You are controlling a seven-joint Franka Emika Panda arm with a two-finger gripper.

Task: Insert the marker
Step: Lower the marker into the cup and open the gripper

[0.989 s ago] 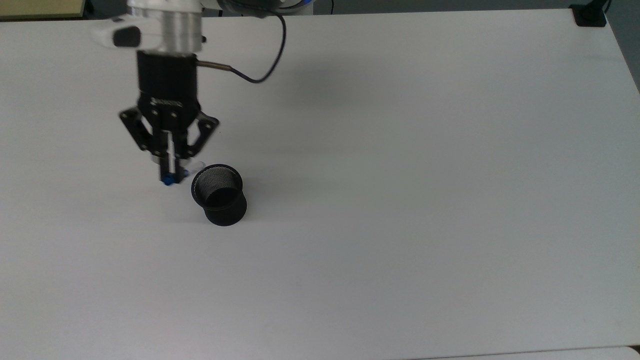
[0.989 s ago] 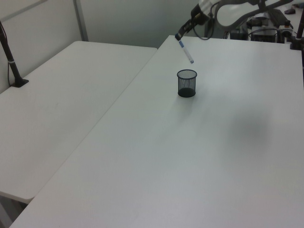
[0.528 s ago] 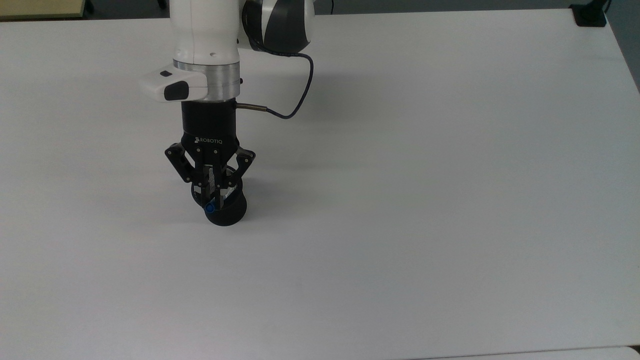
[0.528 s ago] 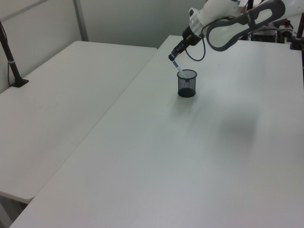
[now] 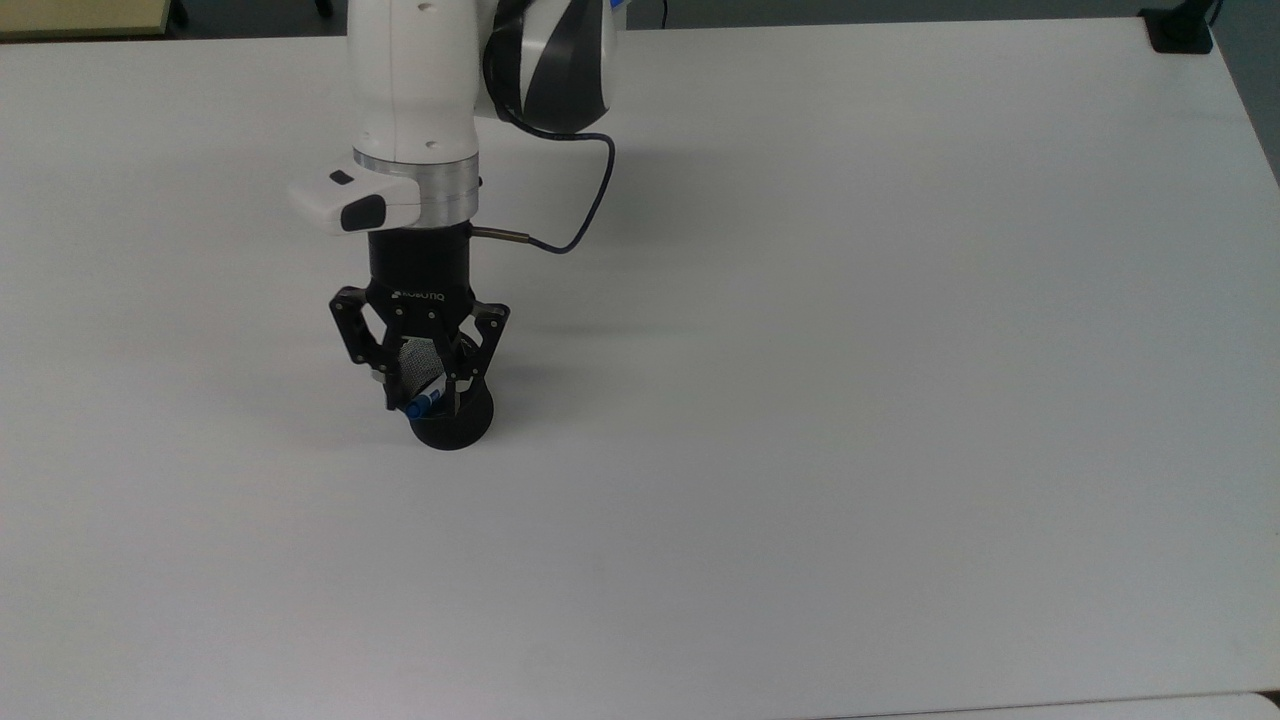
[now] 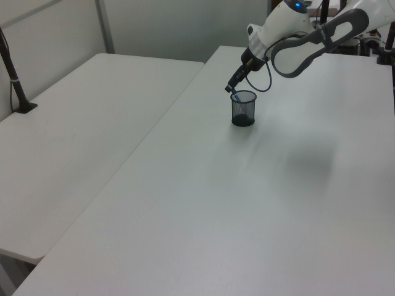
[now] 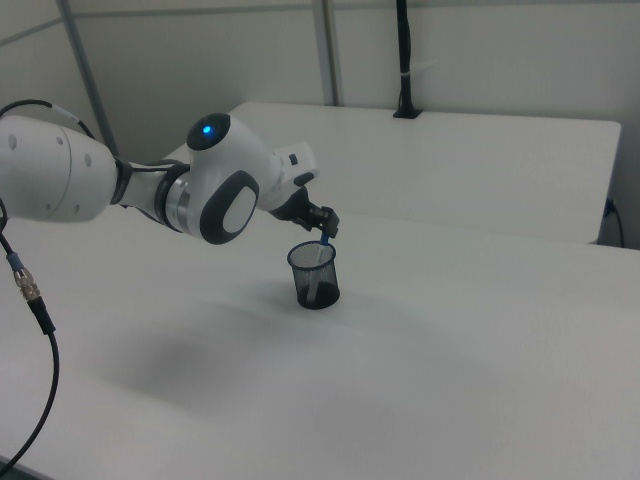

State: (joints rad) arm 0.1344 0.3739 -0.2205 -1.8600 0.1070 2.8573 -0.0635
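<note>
The cup (image 5: 452,420) stands on the counter (image 5: 800,400), nearer its far left corner in the top view. The marker (image 5: 424,400) leans inside it, cap up. Just above, the gripper (image 5: 424,392) hangs with fingers spread, so only withdrawal seems left.

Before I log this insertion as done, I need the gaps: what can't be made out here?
- Top view: the claw covers the black mesh cup's mouth.
- Left view: the white marker with blue cap is too small to judge depth.
- Right view: the marker's lower end blurs behind mesh.
</note>
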